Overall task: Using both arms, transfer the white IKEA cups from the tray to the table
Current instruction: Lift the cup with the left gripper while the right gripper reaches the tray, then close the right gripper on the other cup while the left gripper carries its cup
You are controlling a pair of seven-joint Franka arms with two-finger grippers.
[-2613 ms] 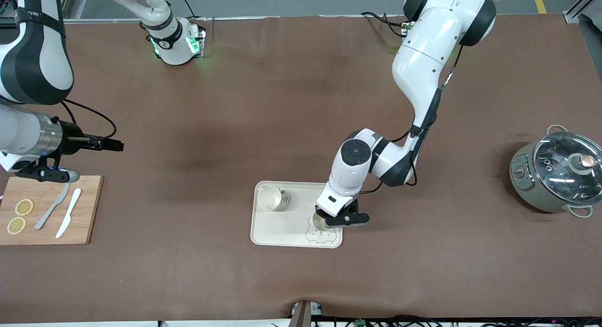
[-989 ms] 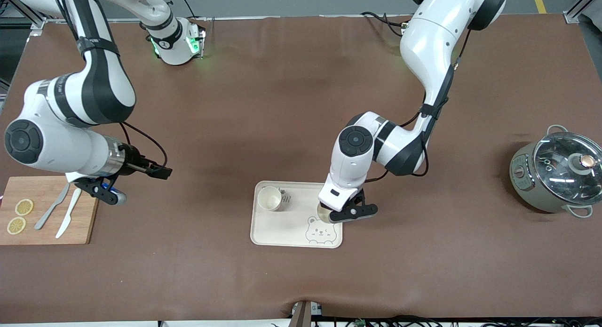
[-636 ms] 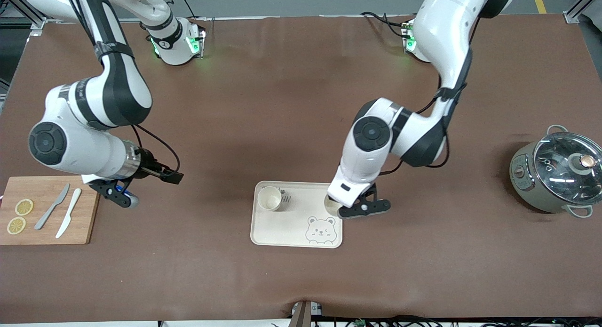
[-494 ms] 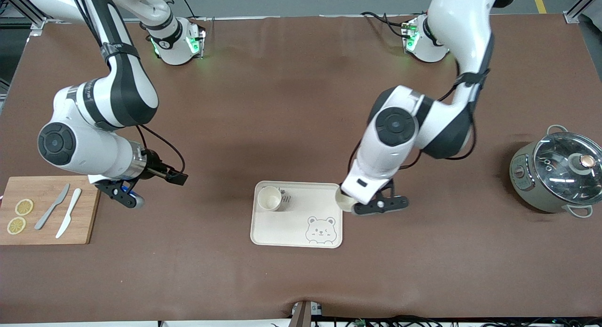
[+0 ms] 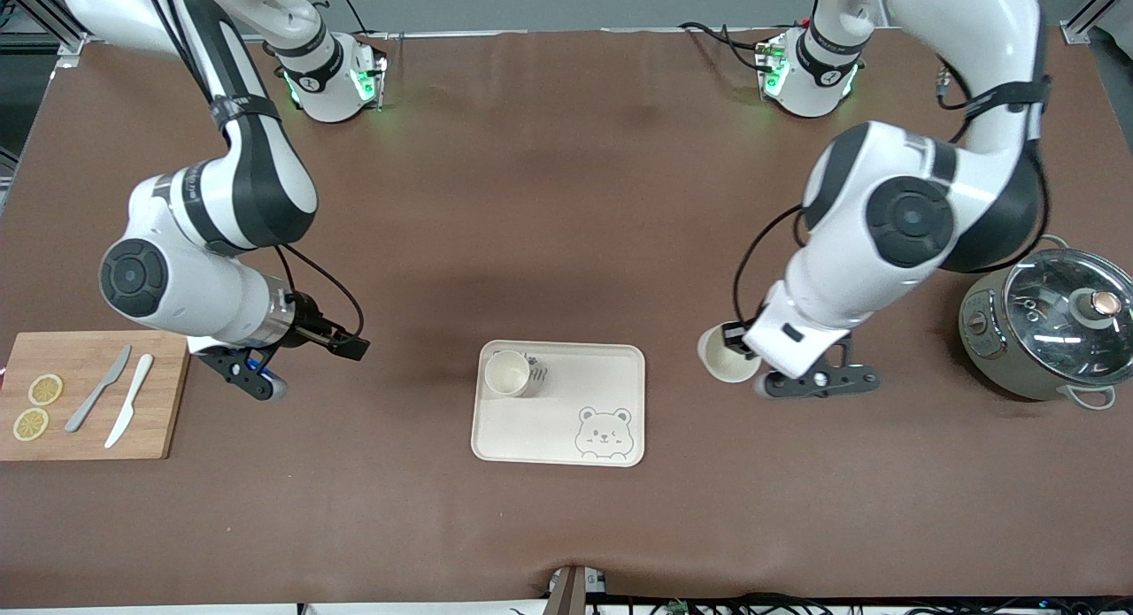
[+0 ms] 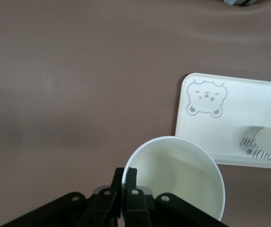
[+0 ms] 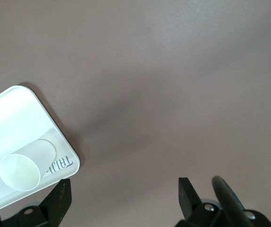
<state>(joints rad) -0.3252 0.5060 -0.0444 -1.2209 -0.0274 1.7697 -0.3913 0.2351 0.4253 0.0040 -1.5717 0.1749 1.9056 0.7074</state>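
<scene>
One white IKEA cup [image 5: 508, 373] stands upright in the bear-printed tray [image 5: 566, 429], at the corner toward the right arm's end and away from the front camera. My left gripper [image 5: 736, 342] is shut on the rim of the second white cup [image 5: 726, 360] and holds it in the air over bare table, just off the tray toward the pot. In the left wrist view its fingers [image 6: 131, 176] pinch the cup wall [image 6: 173, 172]; the tray [image 6: 220, 127] lies below. My right gripper [image 5: 257, 383] is open and empty over the table beside the cutting board. Its wrist view [image 7: 122, 198] shows the tray cup [image 7: 20, 171].
A wooden cutting board [image 5: 164, 403] with two lemon slices and two knives lies at the right arm's end. A grey pot with a glass lid [image 5: 1053, 323] stands at the left arm's end.
My left gripper lifted the cup from the tray's bear corner and carried it off the tray toward the pot. My right arm swung from over the cutting board toward the tray.
</scene>
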